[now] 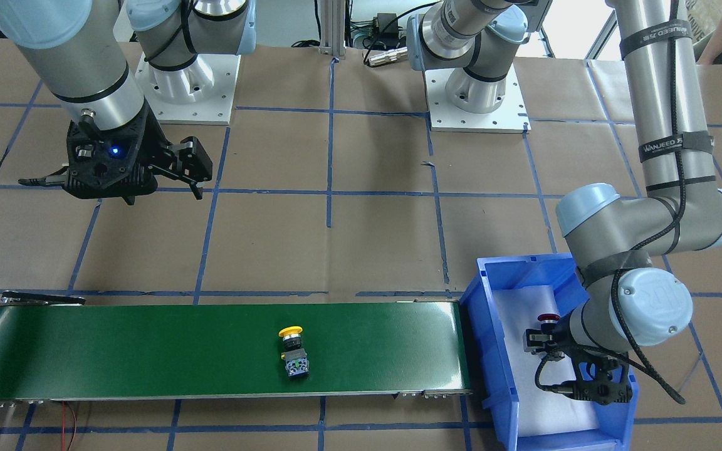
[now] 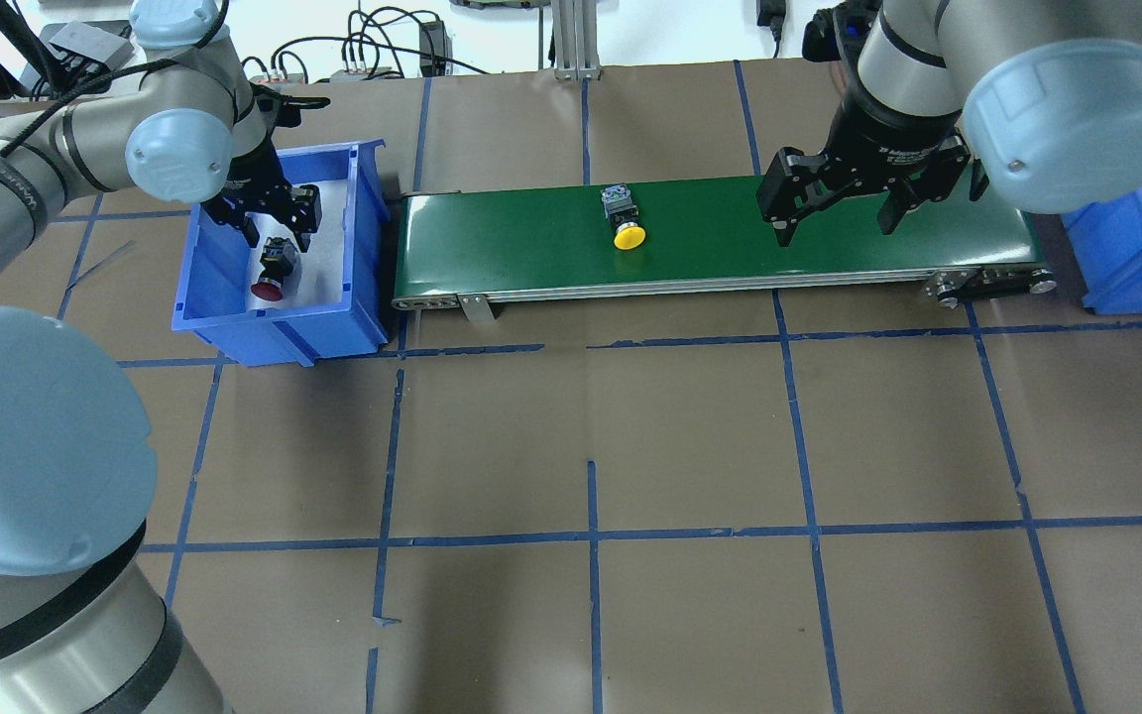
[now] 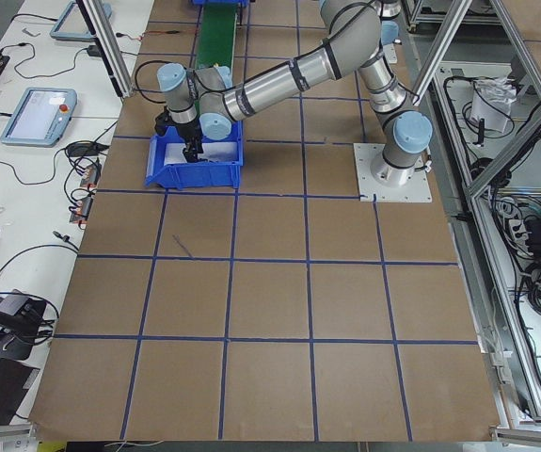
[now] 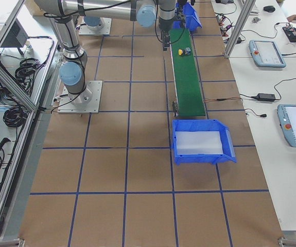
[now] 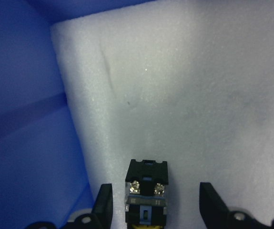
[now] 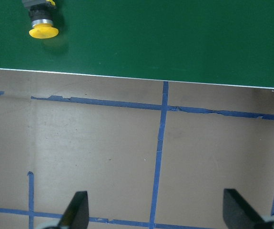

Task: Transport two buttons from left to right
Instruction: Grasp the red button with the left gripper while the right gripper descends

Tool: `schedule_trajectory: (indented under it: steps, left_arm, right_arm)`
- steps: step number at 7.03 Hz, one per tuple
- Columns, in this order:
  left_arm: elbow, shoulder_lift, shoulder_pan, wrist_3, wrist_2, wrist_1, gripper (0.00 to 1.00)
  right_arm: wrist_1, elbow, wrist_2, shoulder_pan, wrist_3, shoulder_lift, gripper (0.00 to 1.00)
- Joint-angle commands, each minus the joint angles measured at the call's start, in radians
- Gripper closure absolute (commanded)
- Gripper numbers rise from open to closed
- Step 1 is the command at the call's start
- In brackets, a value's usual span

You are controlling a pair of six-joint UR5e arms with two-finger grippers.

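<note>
Here the left pincer [image 2: 277, 233] is reaching down into the blue bin [image 2: 264, 322] that is sitting near the far left corner of the counter [image 2: 690, 446]. Its jaws are spreading wide, one on each side of the red button [image 2: 274, 270], and the left wrist view is showing a clear gap between each finger [image 5: 104, 200] and the button's boxy contact block, so nothing is being pinched. The red button is lying on its side on the white foam pad [image 5: 184, 95] lining the bin, with its cap pointing toward the robot and the two screws of its block facing away.

The green conveyor belt [image 2: 730, 228] is running along the far edge of the counter, starting just beside that bin. The yellow button [image 2: 624, 216] is lying on its side about midway along the belt, cap toward the robot, well apart from both pincers.

The right pincer [image 2: 837, 230] is hanging above the counter toward the belt's right end, touching nothing. Its jaws are spreading wide and holding nothing; its wrist view is showing brown paper and blue tape lines beneath its fingers [image 6: 78, 205], with the belt's near edge just beyond them and the yellow button at the upper left of that view.

A second blue bin [image 2: 1126, 258] is sitting off the belt's right end, near the far right corner of the counter.
</note>
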Motion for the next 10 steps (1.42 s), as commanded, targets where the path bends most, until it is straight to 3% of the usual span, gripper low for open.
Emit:
schedule_trajectory:
  steps: [1, 2, 4, 6, 8, 10]
  left_arm:
    - [-0.003, -0.012, 0.0, 0.0, 0.001, 0.0, 0.32]
    - [-0.004, -0.012, 0.0, -0.004, 0.001, 0.0, 0.38]
    - [-0.004, -0.009, 0.0, -0.055, 0.001, -0.006, 0.63]
    - [0.003, 0.003, 0.0, -0.069, 0.0, -0.012, 0.7]
    - [0.022, 0.029, 0.0, -0.07, 0.001, -0.044, 0.7]
    - [0.022, 0.118, -0.001, -0.07, -0.003, -0.108, 0.7]
  right_arm:
    - [-0.083, -0.016, 0.018, 0.042, 0.089, 0.067, 0.0]
    - [-0.129, -0.017, 0.02, 0.064, 0.123, 0.105, 0.0]
    - [-0.195, -0.062, 0.02, 0.096, 0.171, 0.191, 0.0]
    - [-0.198, -0.166, 0.029, 0.099, 0.246, 0.291, 0.0]
    - [-0.23, -0.249, 0.029, 0.099, 0.316, 0.386, 0.0]
    - [-0.295, -0.284, 0.018, 0.115, 0.315, 0.464, 0.0]
